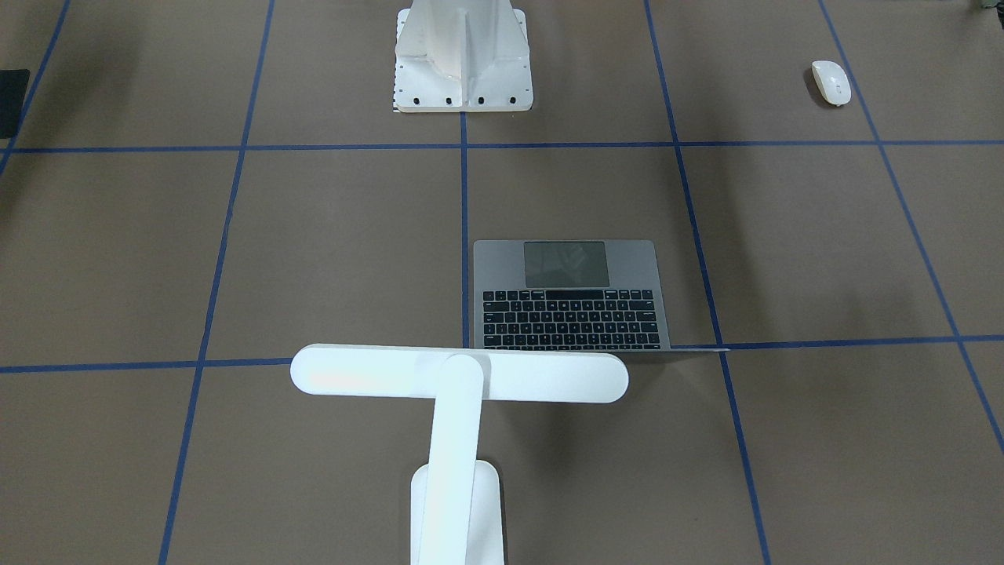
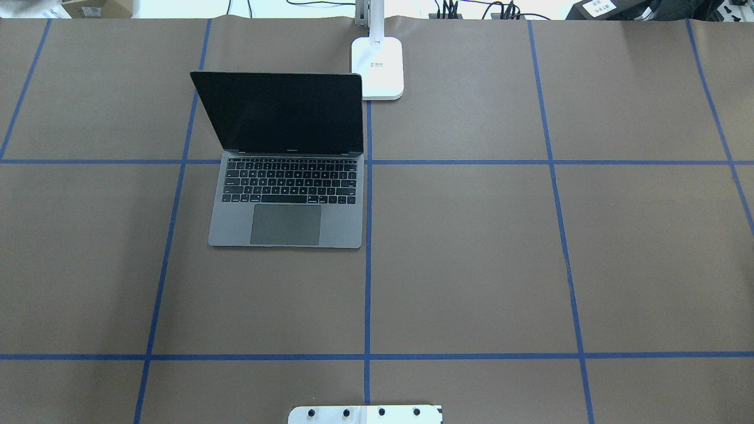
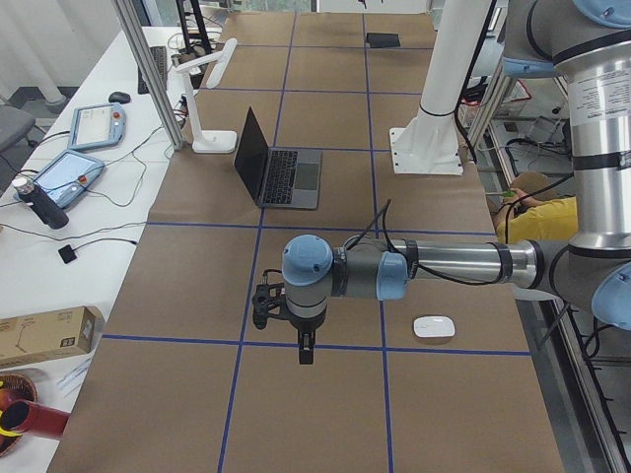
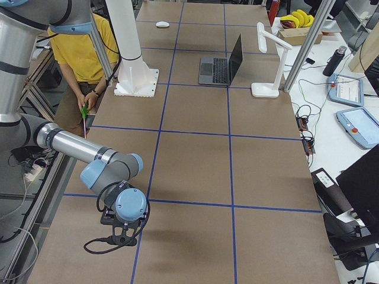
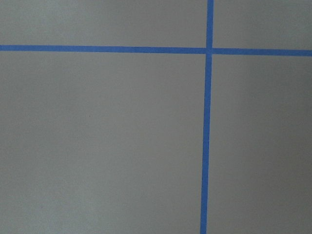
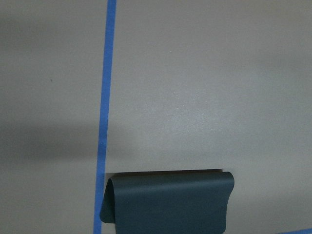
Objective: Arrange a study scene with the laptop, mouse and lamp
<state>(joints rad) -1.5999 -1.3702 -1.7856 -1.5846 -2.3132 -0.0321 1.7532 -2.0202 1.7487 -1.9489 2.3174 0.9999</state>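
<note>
The mouse [image 1: 831,82] is the thing out of place, I think. It lies on the table [image 2: 471,265] on the robot's left side, close to the robot's edge and well apart from the laptop [image 2: 288,182]. The laptop sits open with its keys toward the robot. The lamp [image 1: 459,375] stands just behind it, with its long bar over the back of the laptop.

The mouse looks small, light and hard, with a shiny round top — so I expect it to be slippery. I would take it low down across its two long sides, not on the top, where fingers could slide off. A soft squeeze should do.

The left gripper [image 3: 306,357] hangs point-down over bare table, near the mouse but not over it. The right gripper [image 4: 121,239] hangs over the far right end. I only see them from the side cameras, so I cannot tell how wide either one is open. Neither wrist camera shows one of the task's things.
</note>
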